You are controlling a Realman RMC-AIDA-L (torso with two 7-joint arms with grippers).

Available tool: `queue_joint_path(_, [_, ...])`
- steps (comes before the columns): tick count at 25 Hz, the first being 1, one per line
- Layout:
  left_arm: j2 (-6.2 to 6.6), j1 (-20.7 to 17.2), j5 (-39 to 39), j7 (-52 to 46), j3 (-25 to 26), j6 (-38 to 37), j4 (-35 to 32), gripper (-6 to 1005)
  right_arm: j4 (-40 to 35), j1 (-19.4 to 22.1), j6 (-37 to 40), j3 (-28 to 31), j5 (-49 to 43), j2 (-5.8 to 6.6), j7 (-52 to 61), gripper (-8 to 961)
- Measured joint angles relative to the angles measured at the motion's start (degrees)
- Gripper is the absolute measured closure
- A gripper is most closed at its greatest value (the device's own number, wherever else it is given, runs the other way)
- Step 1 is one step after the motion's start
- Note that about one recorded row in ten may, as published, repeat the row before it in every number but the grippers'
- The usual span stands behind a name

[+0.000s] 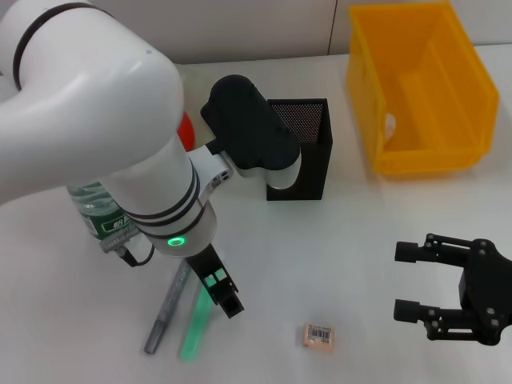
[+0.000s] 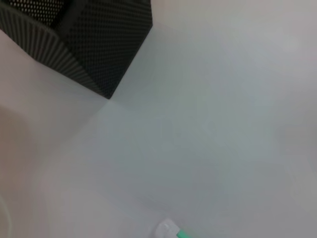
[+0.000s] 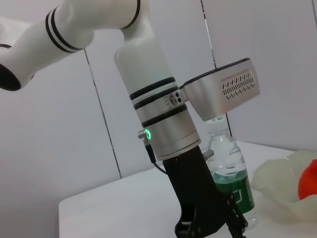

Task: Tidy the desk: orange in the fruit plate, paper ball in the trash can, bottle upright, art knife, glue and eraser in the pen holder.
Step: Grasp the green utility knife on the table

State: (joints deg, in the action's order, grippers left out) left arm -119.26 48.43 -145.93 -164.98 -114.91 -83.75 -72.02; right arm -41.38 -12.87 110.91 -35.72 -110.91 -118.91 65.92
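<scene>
My left tool [image 1: 226,298]: it hung low over the surface [image 1: 336,272], just above a green stick and a grey pen-shaped thing. It was wide open.
My right tool [image 1: 410,280]: it sat off to my right, over bare surface, with its fingers [image 1: 416,308] spread wide and holding nothing.
Green stick [image 1: 194,320]: it lay flat on the surface, right under my left tool.
Grey pen-shaped thing [image 1: 166,308]: it lay beside the green stick, nearly touching it.
Eraser [image 1: 318,335]: it lay on the surface between my two tools, with its sticker facing up.
Pen holder [image 1: 308,152]: it stood upright behind my left arm. I could not see inside it.
Trash can [image 1: 420,92]: it stood at the far right. A bit of white showed inside, by the wall.
Bottle [image 3: 228,171]: it stood upright behind my left arm.
Orange [image 3: 308,179]: it sat in the fruit plate [image 3: 277,186], next to the bottle.
</scene>
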Motion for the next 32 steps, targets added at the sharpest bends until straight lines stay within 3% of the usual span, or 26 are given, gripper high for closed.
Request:
queue_joint_path(7, [0.0, 0.0, 0.2, 0.1, -0.1, 0.6, 0.1, 159, 0.0, 0.0, 0.0, 0.0, 0.0, 0.0, 0.0, 188])
queue_joint_path(13, [0.0, 0.1, 0.1, 0.1, -0.1, 1.7, 0.6, 353, 1.2, -0.7, 0.0, -0.1, 0.0, 0.02, 0.0, 188])
queue_joint_path(18, [0.0, 0.2, -0.3, 0.1, 0.0, 2.5, 1.4, 426, 1.2, -1.3, 0.0, -0.1, 0.0, 0.03, 0.0, 188])
queue_joint_path(32, [0.0, 0.3, -0.6, 0.3, 0.0, 3.9, 4.0, 426, 1.4, -1.8, 0.0, -0.1, 0.0, -0.01, 0.0, 188])
